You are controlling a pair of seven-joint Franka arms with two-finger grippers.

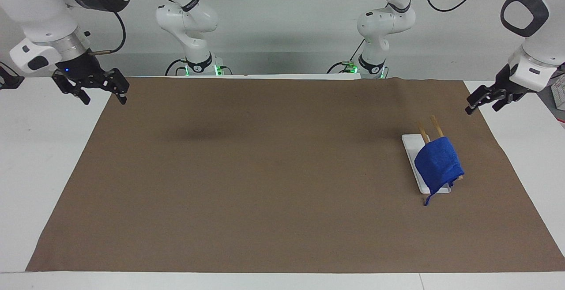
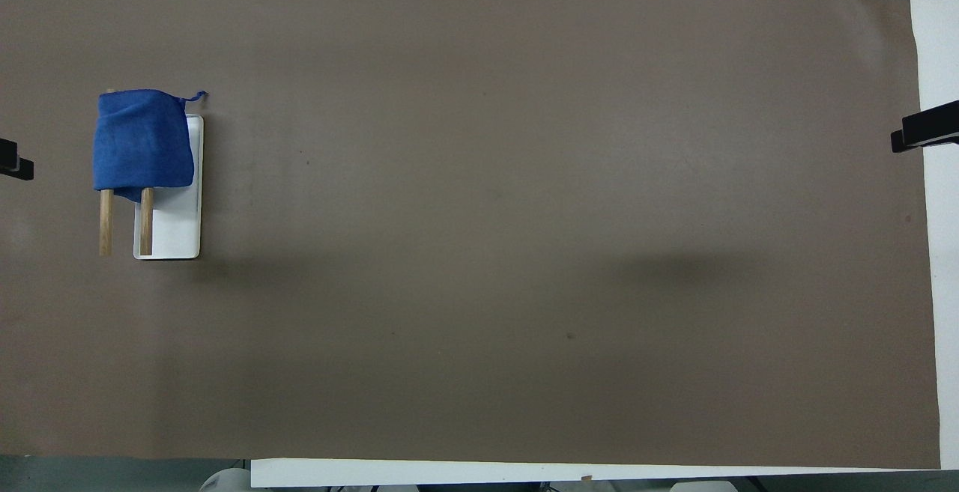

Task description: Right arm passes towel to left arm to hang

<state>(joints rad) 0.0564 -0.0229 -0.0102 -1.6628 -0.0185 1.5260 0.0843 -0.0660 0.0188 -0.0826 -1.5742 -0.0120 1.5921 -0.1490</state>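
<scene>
The blue towel [image 1: 438, 164] hangs draped over the two wooden bars of a small rack with a white base [image 1: 412, 155], toward the left arm's end of the table; its loop dangles at the corner farthest from the robots. It also shows in the overhead view [image 2: 142, 140]. My left gripper [image 1: 482, 101] is open and empty, raised over the mat's edge, apart from the towel. Only its tip shows in the overhead view [image 2: 15, 162]. My right gripper [image 1: 102, 92] is open and empty, waiting over the mat's corner at the right arm's end. Its tip shows in the overhead view [image 2: 925, 131].
A brown mat [image 1: 273, 175] covers most of the white table. The wooden bars [image 2: 124, 221] stick out of the towel toward the robots, over the rack's white base [image 2: 180, 222].
</scene>
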